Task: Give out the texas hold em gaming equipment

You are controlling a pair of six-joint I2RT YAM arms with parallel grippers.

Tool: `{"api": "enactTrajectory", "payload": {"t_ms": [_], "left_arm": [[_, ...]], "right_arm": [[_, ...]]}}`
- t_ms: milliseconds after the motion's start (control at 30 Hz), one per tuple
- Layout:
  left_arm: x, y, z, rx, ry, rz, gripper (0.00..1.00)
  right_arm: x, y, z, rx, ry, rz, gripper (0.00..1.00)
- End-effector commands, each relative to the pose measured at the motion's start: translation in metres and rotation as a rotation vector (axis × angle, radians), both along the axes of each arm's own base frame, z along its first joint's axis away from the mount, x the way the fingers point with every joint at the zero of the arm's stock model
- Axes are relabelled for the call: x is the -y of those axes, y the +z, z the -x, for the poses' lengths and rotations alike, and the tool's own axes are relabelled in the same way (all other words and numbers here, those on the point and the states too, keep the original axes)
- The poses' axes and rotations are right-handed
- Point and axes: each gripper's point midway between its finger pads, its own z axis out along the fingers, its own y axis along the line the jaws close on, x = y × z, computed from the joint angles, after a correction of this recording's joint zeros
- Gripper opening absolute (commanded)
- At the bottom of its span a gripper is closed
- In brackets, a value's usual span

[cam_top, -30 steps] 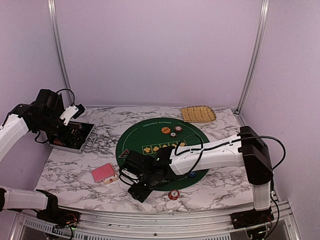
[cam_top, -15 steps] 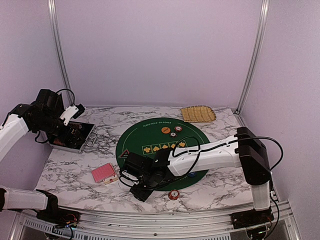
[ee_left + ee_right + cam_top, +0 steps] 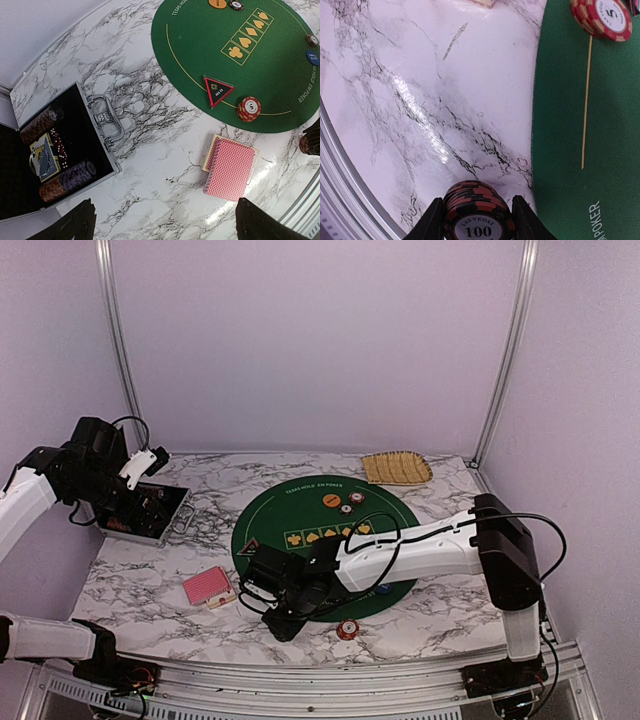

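Observation:
My right gripper (image 3: 477, 201) is low over the marble by the green mat's near-left edge (image 3: 283, 623), its fingers pressed against both sides of a black-and-red chip stack (image 3: 478, 210) marked 100. A red-and-white chip stack (image 3: 602, 17) sits on the mat's rim beside the black triangle button (image 3: 218, 90). The red-backed card deck (image 3: 208, 587) lies on the marble to the left. Another red-and-white chip stack (image 3: 346, 629) stands near the front edge. My left gripper (image 3: 167, 227) hangs wide open and holds nothing, high over the table's left side (image 3: 148, 462).
An open metal case (image 3: 140, 512) with chip rolls and cards sits at the left. The green felt mat (image 3: 300, 515) carries an orange button (image 3: 331, 500), two small chips (image 3: 356, 498) and a blue button (image 3: 384, 589). A tan woven tray (image 3: 396, 467) lies at the back right.
The right gripper's fingers have closed in on the black-and-red chip stack, and the arm has shifted slightly. The left arm has not moved.

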Motion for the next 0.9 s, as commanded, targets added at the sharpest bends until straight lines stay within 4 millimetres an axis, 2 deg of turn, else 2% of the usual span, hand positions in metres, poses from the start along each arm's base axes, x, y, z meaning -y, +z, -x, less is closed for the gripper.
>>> {"api": "enactTrajectory", "payload": {"t_ms": [0,333,667,867], "left_arm": [[0.001,0.005,0.003,-0.008,-0.006,0.010,0.99],[0.000,0.005,0.004,-0.005,-0.009,0.003,0.99],[-0.001,0.004,0.004,-0.003,-0.007,0.000,0.99],[-0.002,0.005,0.004,-0.001,-0.002,-0.003,0.99]], "right_arm": [[-0.012,0.032,-0.003,0.029,0.007,-0.049,0.31],[-0.024,0.055,-0.011,0.031,0.001,-0.097,0.28],[-0.026,0.046,-0.066,0.062,-0.091,-0.096,0.24],[-0.034,0.033,-0.089,0.066,-0.110,-0.096,0.24]]}}
